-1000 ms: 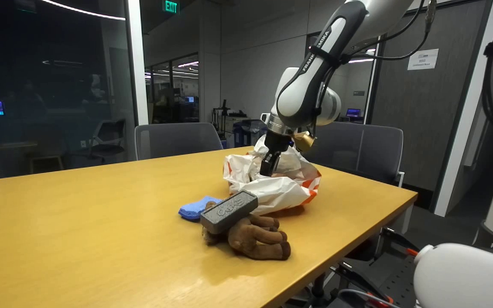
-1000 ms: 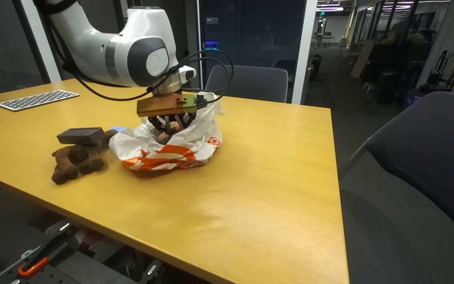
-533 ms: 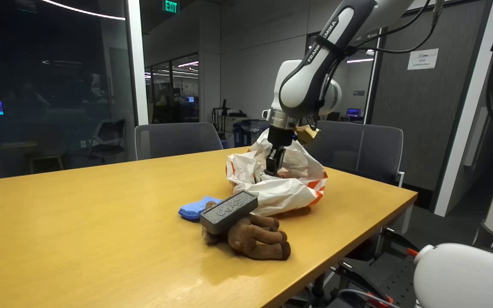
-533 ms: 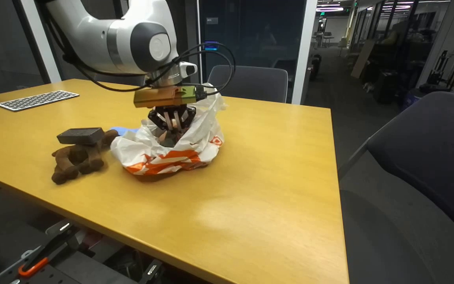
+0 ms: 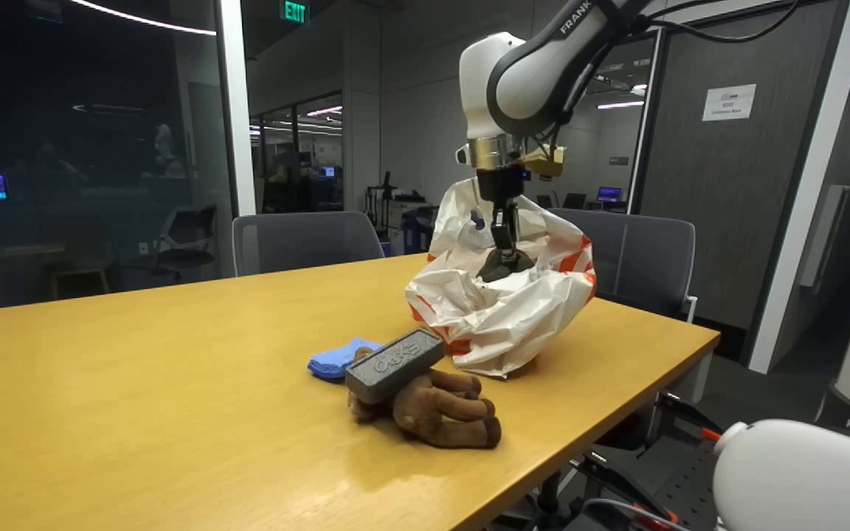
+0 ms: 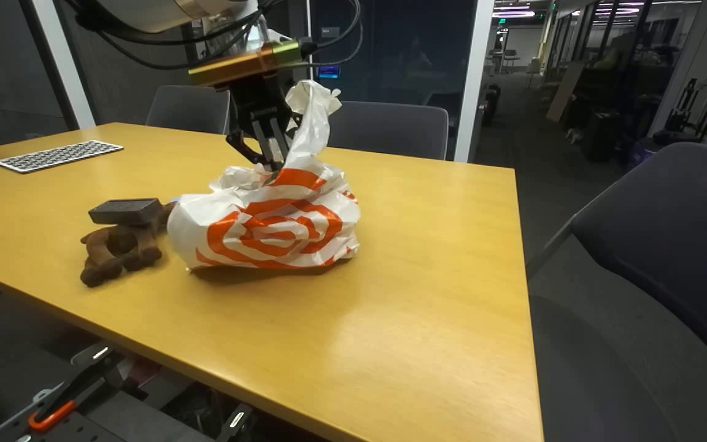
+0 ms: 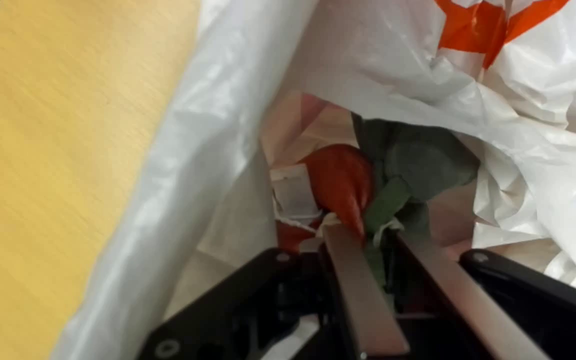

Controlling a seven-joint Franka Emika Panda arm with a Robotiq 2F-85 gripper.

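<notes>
Claw and bag: since half a second ago the one claw (image 6: 277, 163) has risen, the one white bag (image 6: 224, 245) stands taller, and one dark green thing (image 5: 497, 268) has come into sight at the bag's mouth.
Fingers: two fingers (image 7: 360, 290), close together at the bag's mouth, pinching the dark green thing.
Dark green thing: held inside the bag's raised rim; how far down it reaches is hidden.
Bag's inside: one red-orange thing (image 7: 338, 172), one white tag (image 7: 295, 192) just beside it and one green strip (image 7: 388, 202); whether the strip belongs to the dark green thing cannot be told.
Bag's outside: orange rings on its side, and one tall peak beside the claw.
Brown plush toy: one (image 5: 440, 409), lying on the table (image 6: 402, 307) just beside the bag, unmoved.
Grey block: one (image 5: 395, 366), resting tilted on the toy, near the bag.
Blue cloth: one (image 5: 338, 360), near the bag, by the toy's head.
Keyboard: one (image 6: 59, 156), on the table, well apart from the bag.
Chairs: three (image 6: 384, 126) in an exterior view, two beyond the bag and one well apart from it.
</notes>
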